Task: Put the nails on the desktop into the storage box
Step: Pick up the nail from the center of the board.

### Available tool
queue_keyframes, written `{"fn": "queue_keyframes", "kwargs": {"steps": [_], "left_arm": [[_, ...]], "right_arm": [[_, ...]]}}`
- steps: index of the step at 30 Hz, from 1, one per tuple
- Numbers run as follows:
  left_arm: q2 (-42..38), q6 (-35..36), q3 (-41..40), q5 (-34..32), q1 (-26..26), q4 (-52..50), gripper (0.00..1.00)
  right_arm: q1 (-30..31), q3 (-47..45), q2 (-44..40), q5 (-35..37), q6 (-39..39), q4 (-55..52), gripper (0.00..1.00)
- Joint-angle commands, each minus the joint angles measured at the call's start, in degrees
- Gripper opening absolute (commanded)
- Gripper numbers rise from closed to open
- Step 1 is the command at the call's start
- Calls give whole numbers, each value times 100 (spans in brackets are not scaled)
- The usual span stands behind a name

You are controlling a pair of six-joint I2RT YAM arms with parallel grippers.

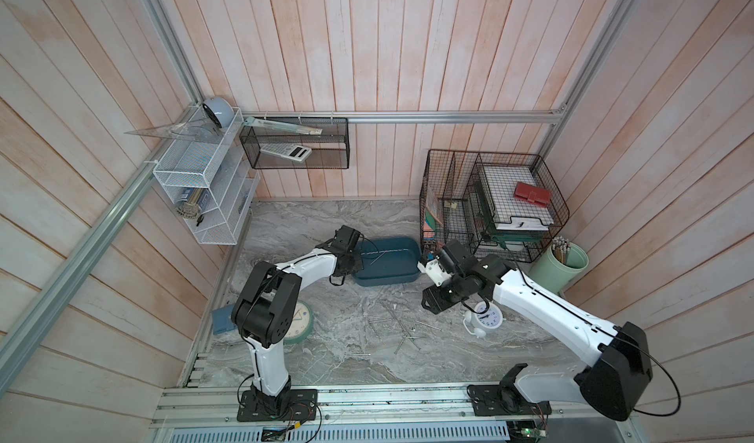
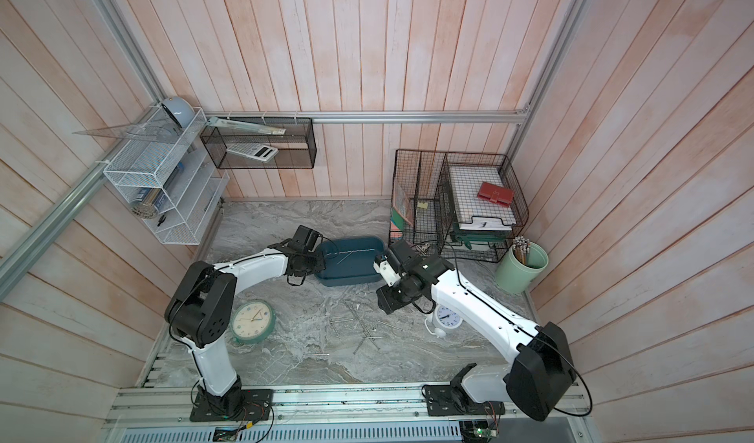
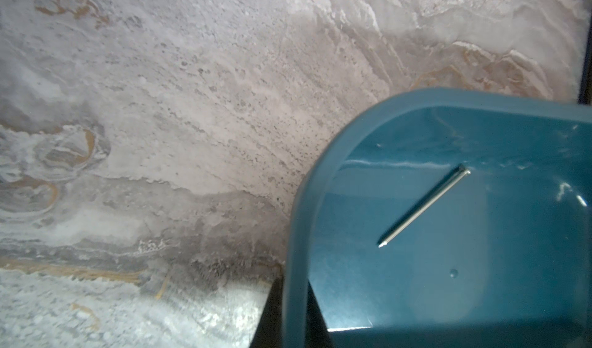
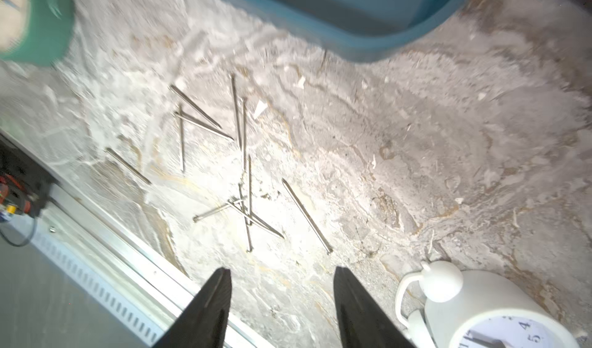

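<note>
The nails [image 4: 243, 170] lie spread out on the desktop [image 4: 432, 131], some crossing each other, near the storage box [image 1: 387, 275] but not touching it. One nail [image 3: 423, 207] already lies flat inside the storage box. The left gripper [image 3: 293, 293] is clamped on the rim at one end of the storage box, probably to hold it steady. The right gripper [image 4: 282, 276] hangs over the desktop with its fingers apart and nothing between them, just beside a white clock [image 4: 480, 308]. The job looks only just begun, with most nails left to pick up. Next, the right gripper probably needs to go down over a nail that lies alone, close on it and carry it to the storage box
</note>
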Motion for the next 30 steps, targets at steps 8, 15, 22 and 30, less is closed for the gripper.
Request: {"fn": "queue_keyframes", "kwargs": {"steps": [8,15,22,30], "left_arm": [[252,111,63,215,120,-186,0],[313,153,77,332,192,-168,0],[371,189,52,387,221,-135,0],[381,172,26,437,239,-91,0]], "right_arm": [[321,161,1267,442,-975,-147,53],[600,252,1855,631,-1153,-199,49],[595,295,2242,706,-1162,-163,44],[661,278,2384,697,-1121,-97,42]]}}
